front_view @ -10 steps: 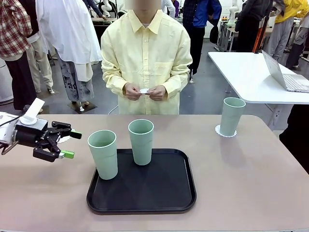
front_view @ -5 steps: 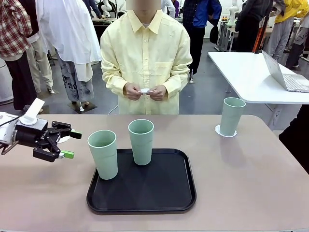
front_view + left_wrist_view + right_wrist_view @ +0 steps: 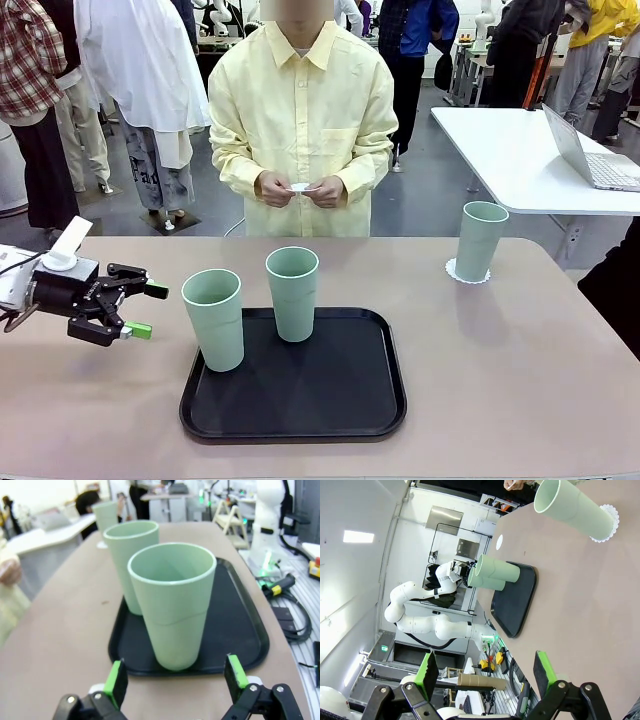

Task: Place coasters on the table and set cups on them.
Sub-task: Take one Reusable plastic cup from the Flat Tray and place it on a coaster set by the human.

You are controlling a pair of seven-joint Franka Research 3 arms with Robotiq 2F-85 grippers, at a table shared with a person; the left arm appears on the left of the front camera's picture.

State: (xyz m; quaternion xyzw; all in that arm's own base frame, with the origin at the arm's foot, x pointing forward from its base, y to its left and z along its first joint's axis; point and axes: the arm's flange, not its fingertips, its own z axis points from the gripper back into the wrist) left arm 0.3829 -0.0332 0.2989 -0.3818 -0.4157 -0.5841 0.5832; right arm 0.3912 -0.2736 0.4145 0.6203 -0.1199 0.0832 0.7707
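cups [image 3: 292, 293]: two on tray [image 3: 330, 400] | one on coaster [image 3: 452, 270] | left tool [image 3: 148, 311] jaws apart

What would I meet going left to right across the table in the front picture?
Open left pincer → nearer mint cup → farther mint cup (both on the black tray) → third mint cup on its lacy coaster.

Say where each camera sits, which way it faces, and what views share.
Front: between the arms, facing across the table at the person; left gripper open at left.
Left wrist: on the left arm, facing along its fingers at the two cups on the tray.
Right wrist: on the right arm, rolled sideways, facing over its fingers at the third cup on a coaster.
Shared: all show the tray cups.
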